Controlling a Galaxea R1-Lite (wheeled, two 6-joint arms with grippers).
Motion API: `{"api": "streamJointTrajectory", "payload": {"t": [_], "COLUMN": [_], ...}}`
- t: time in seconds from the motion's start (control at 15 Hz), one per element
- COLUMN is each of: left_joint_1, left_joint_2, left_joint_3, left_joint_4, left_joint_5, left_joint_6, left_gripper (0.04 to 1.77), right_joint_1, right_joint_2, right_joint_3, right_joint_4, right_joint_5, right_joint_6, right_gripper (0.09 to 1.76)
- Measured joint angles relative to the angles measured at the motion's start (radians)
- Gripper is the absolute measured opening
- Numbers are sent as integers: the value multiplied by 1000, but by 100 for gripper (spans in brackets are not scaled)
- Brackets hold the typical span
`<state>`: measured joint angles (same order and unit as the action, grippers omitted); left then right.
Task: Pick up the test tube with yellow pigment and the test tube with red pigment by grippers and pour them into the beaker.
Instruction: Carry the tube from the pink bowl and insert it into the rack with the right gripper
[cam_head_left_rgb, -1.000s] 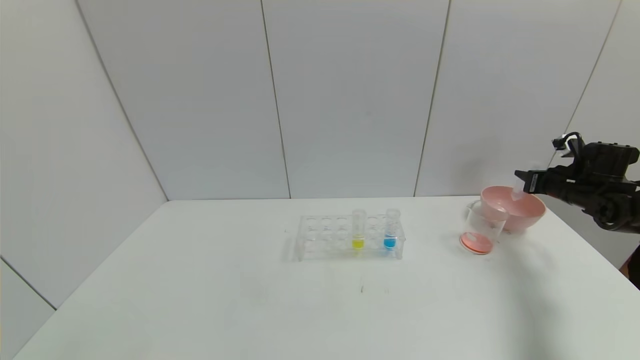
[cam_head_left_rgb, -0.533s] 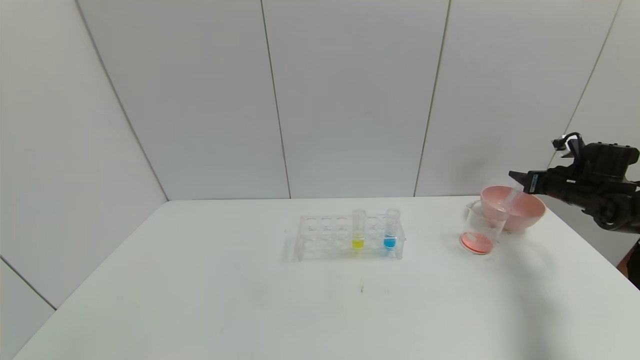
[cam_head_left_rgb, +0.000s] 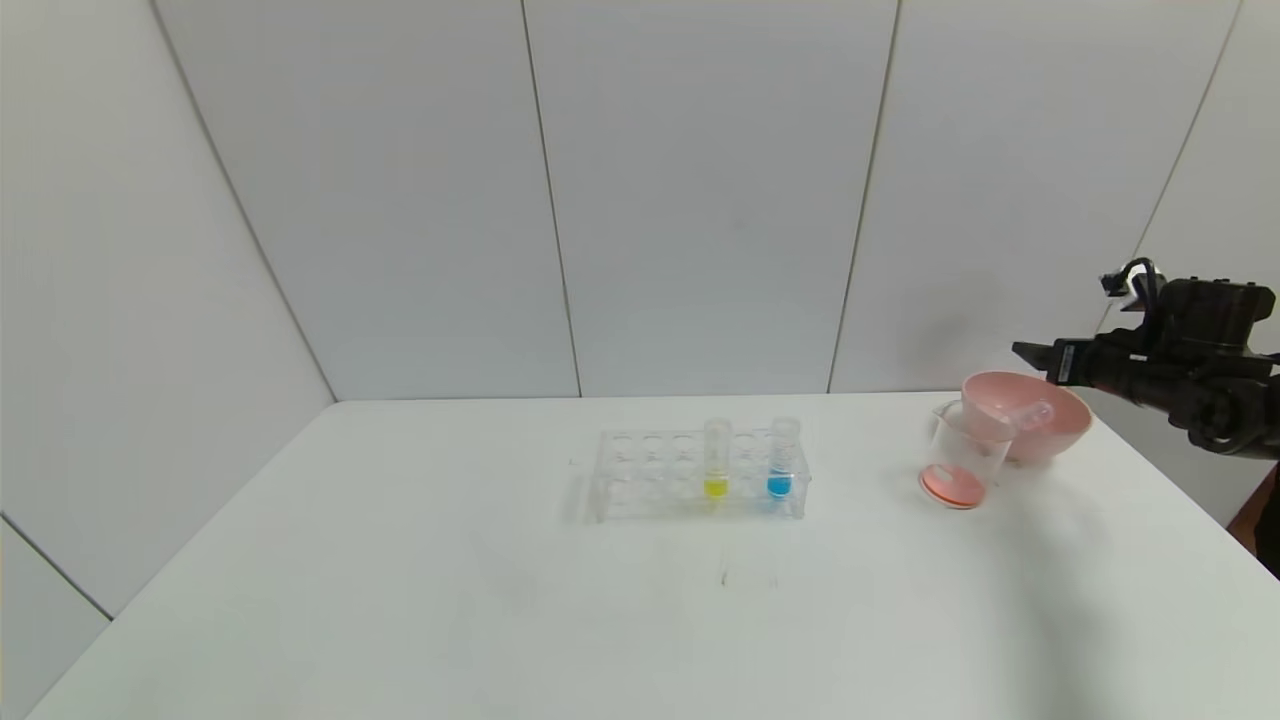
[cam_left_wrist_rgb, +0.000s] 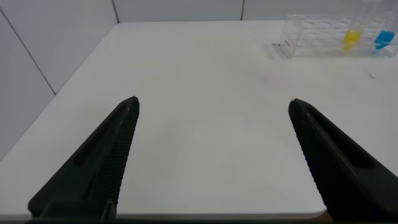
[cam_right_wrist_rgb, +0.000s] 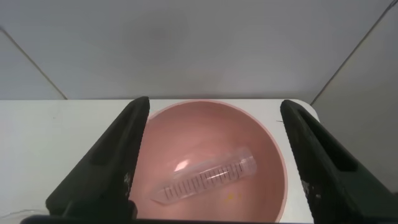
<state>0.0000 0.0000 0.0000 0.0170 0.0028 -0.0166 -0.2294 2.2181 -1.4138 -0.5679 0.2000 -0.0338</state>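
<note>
1 white table (cam_head_left_rgb: 400, 600) | grey panelled wall (cam_head_left_rgb: 700, 200) | rack (cam_head_left_rgb: 660, 475) mid-table

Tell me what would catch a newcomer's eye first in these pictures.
First, the pink bowl at the table's far right, with an emptied clear test tube lying tilted inside it, and the open right gripper poised just above. Beside the bowl stands the beaker with red-orange liquid at its bottom. Mid-table, a clear rack holds the yellow tube and a blue tube upright.
</note>
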Motion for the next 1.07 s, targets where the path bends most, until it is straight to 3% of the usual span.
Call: {"api": "streamJointTrajectory", "payload": {"t": [0.27,0.6,1.07], "left_joint_1": [0,0,0], "left_joint_2": [0,0,0], "left_joint_3": [0,0,0], "left_joint_4": [0,0,0], "left_joint_5": [0,0,0], "left_joint_6": [0,0,0], "left_gripper": [172,172,172], "right_joint_1": [53,181,515], "right_joint_2": [-116,-314,-542], "right_joint_3": [13,177,452], "right_joint_4": [187,222,221], "right_joint_5": [-83,-186,-420], "right_joint_6": [12,79,179], "right_gripper": [159,165,168]}}
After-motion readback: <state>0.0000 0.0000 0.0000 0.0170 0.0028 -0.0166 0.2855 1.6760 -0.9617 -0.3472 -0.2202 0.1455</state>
